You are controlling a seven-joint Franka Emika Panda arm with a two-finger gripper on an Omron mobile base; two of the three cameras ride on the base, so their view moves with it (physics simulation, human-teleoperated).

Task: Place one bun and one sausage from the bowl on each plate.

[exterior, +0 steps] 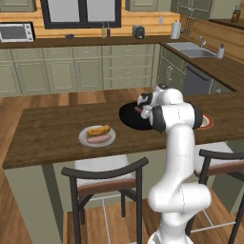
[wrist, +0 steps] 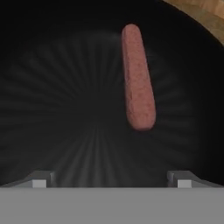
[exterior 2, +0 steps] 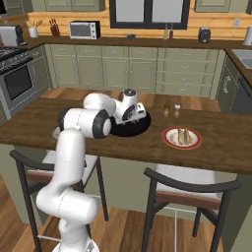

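Note:
One pinkish sausage (wrist: 138, 78) lies alone in the black bowl (wrist: 52, 87), just ahead of my gripper (wrist: 111, 180) and slightly right of centre. The gripper is open, its fingertips (wrist: 39, 179) wide apart with nothing between them. On the wooden counter, the hand hovers over the bowl (exterior: 128, 119). The grey-white plate (exterior: 84, 137) to the left holds a bun (exterior: 99, 129) and a sausage (exterior: 99, 139). The red-rimmed plate (exterior 2: 170, 141) to the right of the bowl (exterior 2: 140, 127) holds a bun (exterior 2: 183, 135). In the left base view my arm hides most of that plate.
Two small shakers (exterior 2: 171, 111) stand on the counter behind the red-rimmed plate. Dark-framed stools (exterior: 107, 176) (exterior 2: 192, 187) stand below the counter's near edge. A sink (exterior: 190, 48) sits on the far counter at the back right.

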